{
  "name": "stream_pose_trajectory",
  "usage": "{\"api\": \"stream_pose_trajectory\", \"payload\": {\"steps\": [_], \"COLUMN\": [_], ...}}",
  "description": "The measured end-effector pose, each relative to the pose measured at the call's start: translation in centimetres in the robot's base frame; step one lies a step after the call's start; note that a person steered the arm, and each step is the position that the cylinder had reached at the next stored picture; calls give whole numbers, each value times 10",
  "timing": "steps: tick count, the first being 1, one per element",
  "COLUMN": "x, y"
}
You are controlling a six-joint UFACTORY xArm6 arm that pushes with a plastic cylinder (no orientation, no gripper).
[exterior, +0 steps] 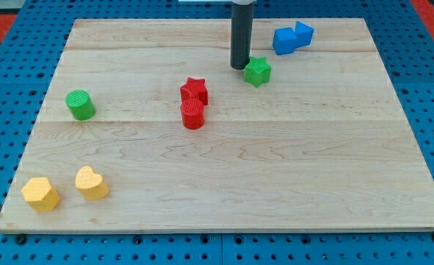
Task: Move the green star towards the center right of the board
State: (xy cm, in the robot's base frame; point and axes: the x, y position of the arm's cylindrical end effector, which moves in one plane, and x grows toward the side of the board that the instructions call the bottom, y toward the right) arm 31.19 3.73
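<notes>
My tip (239, 68) sits just left of the green star (258, 71), seemingly touching it, up near the board's (275, 184) top, right of centre. No claw here: I end in a bare rod. Blue blocks (292, 37) lie near, toward the top right; red star (194, 90) down-left.

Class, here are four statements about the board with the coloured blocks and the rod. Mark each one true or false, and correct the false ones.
1. My tip sits just to the view's left of the green star. True.
2. The red star lies far from the red cylinder. False: they sit right next to each other.
3. The two yellow blocks are near the view's bottom left. True.
4. The green cylinder is beside the blue blocks. False: it is at the view's left.
</notes>
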Motion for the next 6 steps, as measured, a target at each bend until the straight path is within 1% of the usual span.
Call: {"api": "stream_pose_trajectory", "payload": {"steps": [1, 2, 3, 4, 5, 6], "x": [6, 57, 81, 78, 32, 9], "y": [27, 69, 107, 93, 9, -91]}}
